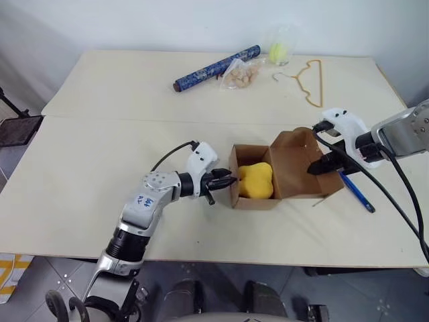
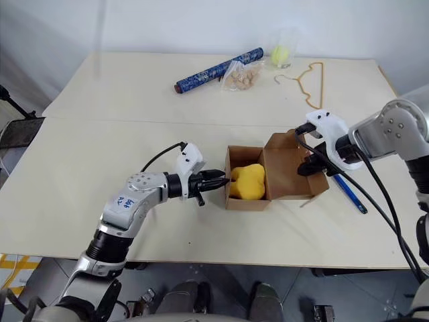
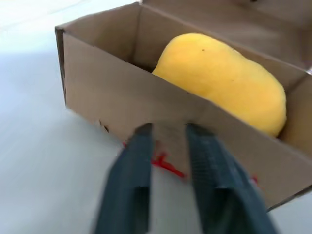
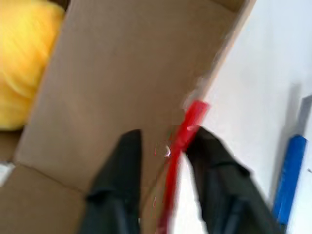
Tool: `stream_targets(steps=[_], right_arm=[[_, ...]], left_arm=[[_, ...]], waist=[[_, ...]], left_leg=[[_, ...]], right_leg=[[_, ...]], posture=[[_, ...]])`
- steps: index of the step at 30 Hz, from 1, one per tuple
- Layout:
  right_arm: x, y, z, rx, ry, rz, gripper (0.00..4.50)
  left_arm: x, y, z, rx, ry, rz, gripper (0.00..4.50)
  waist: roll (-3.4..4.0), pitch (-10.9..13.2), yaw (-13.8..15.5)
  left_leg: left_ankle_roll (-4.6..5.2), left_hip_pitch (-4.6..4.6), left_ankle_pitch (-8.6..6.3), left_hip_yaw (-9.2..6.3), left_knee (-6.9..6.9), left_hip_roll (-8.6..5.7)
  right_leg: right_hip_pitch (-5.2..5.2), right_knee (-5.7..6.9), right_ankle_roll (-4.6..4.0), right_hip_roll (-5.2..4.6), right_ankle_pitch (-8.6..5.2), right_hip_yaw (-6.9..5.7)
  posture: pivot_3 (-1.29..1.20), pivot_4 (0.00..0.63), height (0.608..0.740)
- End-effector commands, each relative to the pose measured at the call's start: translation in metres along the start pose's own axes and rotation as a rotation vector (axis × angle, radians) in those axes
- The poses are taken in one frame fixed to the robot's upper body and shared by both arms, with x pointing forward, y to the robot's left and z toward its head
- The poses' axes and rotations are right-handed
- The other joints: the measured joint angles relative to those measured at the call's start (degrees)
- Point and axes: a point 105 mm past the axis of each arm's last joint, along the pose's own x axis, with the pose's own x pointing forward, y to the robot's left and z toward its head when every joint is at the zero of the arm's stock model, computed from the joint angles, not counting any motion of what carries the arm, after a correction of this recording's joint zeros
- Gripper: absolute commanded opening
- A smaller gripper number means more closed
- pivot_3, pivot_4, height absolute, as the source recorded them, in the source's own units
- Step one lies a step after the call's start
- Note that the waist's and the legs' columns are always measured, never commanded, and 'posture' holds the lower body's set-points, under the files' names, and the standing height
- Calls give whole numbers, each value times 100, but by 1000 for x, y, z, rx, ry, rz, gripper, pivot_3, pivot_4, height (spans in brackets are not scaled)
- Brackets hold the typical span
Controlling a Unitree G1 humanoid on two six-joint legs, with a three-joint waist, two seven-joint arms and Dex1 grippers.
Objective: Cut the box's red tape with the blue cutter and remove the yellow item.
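The brown box (image 1: 253, 200) stands open in the middle of the table, its lid (image 1: 298, 164) folded back to the right. The yellow item (image 1: 256, 180) lies inside. My left gripper (image 1: 228, 181) is at the box's left wall, open, its fingers (image 3: 139, 161) apart just in front of the cardboard. Torn red tape (image 3: 165, 163) shows low on that wall. My right gripper (image 1: 320, 166) is open at the lid's right edge, and a strip of red tape (image 4: 187, 126) on that edge runs between its fingers. The blue cutter (image 1: 357, 192) lies on the table right of the box.
At the back of the table lie a dark blue patterned roll (image 1: 216, 68), a clear bag of nuts (image 1: 240, 76), a clear cup with a yellow-green ball (image 1: 279, 48) and a tan wire hanger (image 1: 312, 80). Each arm trails a black cable.
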Motion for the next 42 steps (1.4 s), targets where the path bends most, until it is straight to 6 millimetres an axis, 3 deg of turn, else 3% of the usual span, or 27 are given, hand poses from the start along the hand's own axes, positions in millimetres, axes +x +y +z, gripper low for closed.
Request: stream_targets(steps=[1, 5, 6, 9, 13, 15, 18, 21, 24, 26, 29, 32, 35, 39, 42], right_arm=[[-24, -1, 6, -39, -151, 43, 2668], [-43, -15, 1, -165, -336, 48, 4042], [-46, -19, 0, -209, -368, 38, 4423], [-62, -35, -1, -261, -528, 18, 4469], [-96, -36, 1, -363, -805, 64, 4469], [-105, -31, 1, -395, -909, 110, 4500], [-95, -9, -18, -605, -905, 233, 4500], [-90, 10, -26, -715, -940, 329, 4500], [-84, 21, -34, -821, -936, 359, 4500], [-84, 29, -37, -834, -951, 369, 4500], [-90, 34, -38, -851, -977, 349, 4500], [-97, 29, -47, -843, -937, 323, 4500], [-100, 30, -52, -822, -915, 318, 4500], [-106, 35, -53, -852, -910, 296, 4500], [-111, 42, -53, -857, -906, 277, 4500]], left_arm=[[-15, -6, 16, 34, -85, -35, 2277], [-44, 5, 13, 39, -119, 0, 3471], [-50, 8, 11, 42, -121, 13, 3515], [-79, 27, -8, 55, -101, 112, 3515], [-130, 43, -29, 62, -98, 240, 3515], [-150, 44, -36, 89, -78, 266, 3869], [-187, 36, -50, 131, 17, 237, 4456], [-215, 35, -54, 85, 25, 260, 4456], [-226, 37, -55, 71, 47, 259, 4456], [-218, 35, -40, 90, 32, 190, 4456], [-186, 32, -9, 137, 11, 77, 4456], [-127, 20, 30, 212, 60, -124, 4456], [-81, 10, 65, 199, 80, -230, 4456], [-24, 10, 79, 229, 151, -213, 4456], [15, -13, 68, 304, 214, -315, 4456]], waist=[[0, 0, 14], [-2, 1, 15], [-1, 1, 0], [-1, 1, -19], [-3, 2, -92], [-6, 4, -125], [-10, 6, -146], [-3, 11, -148], [4, 16, -115], [1, 17, -96], [-3, 18, -15], [-8, 21, 88], [-12, 21, 135], [-14, 20, 43], [-15, 22, 4]], left_leg=[[0, -2, 0, -2, 1, -3], [1, -12, 1, -6, 1, -10], [1, -8, 0, -6, 2, -14], [1, 7, 0, 9, 0, -19], [0, 48, 0, 37, -12, -9], [-3, 59, -2, 39, -14, -3], [-5, 74, -5, 43, -14, 16], [-6, 79, -14, 54, -14, 23], [-2, 81, -12, 57, -8, 19], [-1, 82, -11, 55, -8, 17], [-2, 82, -12, 51, -6, 16], [3, 82, -8, 45, -4, 6], [9, 81, -5, 50, 3, -11], [7, 88, -6, 64, 3, -15], [5, 87, -5, 65, -4, -11]], right_leg=[[0, -1, 0, 0, 0, -1], [0, -13, 4, 1, 2, -3], [5, -14, 6, 6, 3, -6], [9, -12, 7, 7, 4, 5], [22, -9, 7, 9, 4, 25], [26, -4, 6, 10, 3, 26], [34, -4, 5, 8, 3, 33], [30, -1, 4, 7, 3, 36], [27, 12, 3, -3, 3, 43], [26, 18, 3, -7, 3, 43], [27, 24, 0, -8, 4, 43], [33, 27, 0, -9, 7, 44], [37, 32, 9, -9, 13, 46], [35, 31, 12, 8, 15, 46], [31, 26, 10, 13, 13, 45]], posture=[[0, 150, 740], [0, 150, 740], [0, 150, 740], [0, 150, 740], [0, 150, 740], [0, 150, 740], [0, 150, 740], [0, 150, 740], [0, 150, 740], [0, 150, 740], [0, 150, 740], [0, 150, 740], [0, 150, 740], [0, 150, 740], [0, 150, 740]])
